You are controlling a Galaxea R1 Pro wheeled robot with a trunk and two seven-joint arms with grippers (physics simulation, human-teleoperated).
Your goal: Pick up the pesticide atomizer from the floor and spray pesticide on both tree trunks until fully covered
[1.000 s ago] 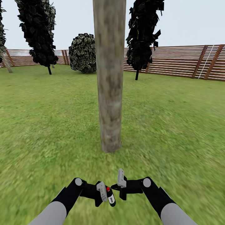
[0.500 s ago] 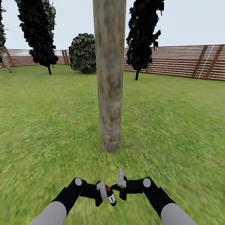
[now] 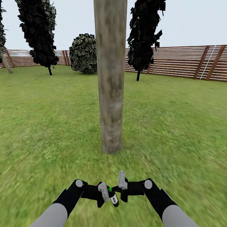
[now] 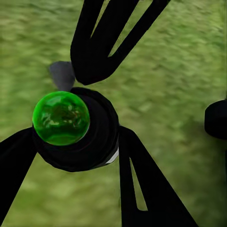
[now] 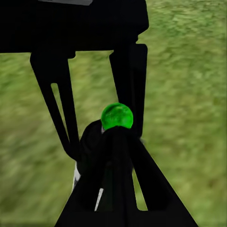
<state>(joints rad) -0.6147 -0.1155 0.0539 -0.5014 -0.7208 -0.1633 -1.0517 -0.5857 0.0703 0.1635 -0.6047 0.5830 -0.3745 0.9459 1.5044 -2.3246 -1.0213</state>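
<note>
A thick, mottled grey-tan tree trunk rises from the grass floor straight ahead, a short way beyond my hands. My left gripper is shut on the pesticide atomizer, a small black bottle with a white label. In the left wrist view the bottle's round green top sits between the left gripper's black fingers. My right gripper is shut. Its tip rests against the green top. Both hands hover low over the grass.
A brown slatted fence closes off the lawn at the back. Two dark-leaved thin-trunked trees and a round bush stand before it. A thin leaning grey trunk shows at the far left edge.
The atomizer's round top has turned from red to green, and the bottle sits slightly higher and to the right. The arms, trunk and camera have stayed put.
</note>
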